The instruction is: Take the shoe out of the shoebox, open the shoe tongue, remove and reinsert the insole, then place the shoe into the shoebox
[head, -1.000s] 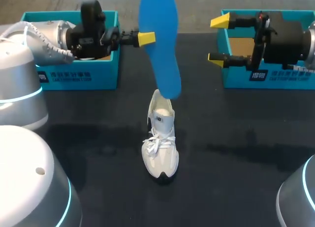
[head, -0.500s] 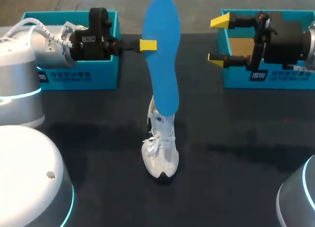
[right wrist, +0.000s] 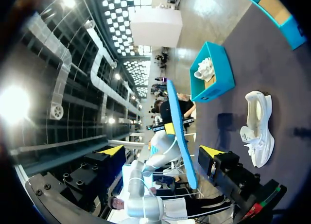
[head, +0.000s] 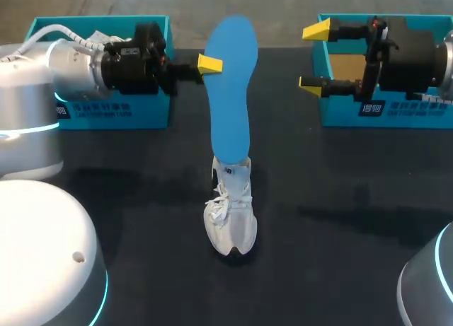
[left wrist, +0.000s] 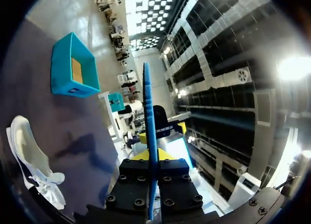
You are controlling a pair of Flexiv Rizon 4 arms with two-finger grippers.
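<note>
Lowered since a second ago: blue insole, lower end now down at the heel opening of the white shoe, formerly hanging above it; left hand slightly lower and turned; right arm unmoved. Head view: insole upright, pinched near its upper part by the left hand; entry into the shoe not discernible. Shoe upright on its sole at mid table, toe pointing towards the robot, laces tied. Left shoebox, teal, at the far left behind the left arm; right shoebox, teal, at the far right, brown floor showing. Right hand held in front of the right shoebox, fingers spread wide, nothing between them. Left wrist view: left hand clamped on the insole, seen edge-on and running straight ahead between the fingers; shoe lying on the table off to one side, right shoebox farther out. Right wrist view: right hand wide apart and holding nothing; ahead of it the insole gripped by the left hand; shoe beside it on the table, left shoebox beyond, white item inside.
</note>
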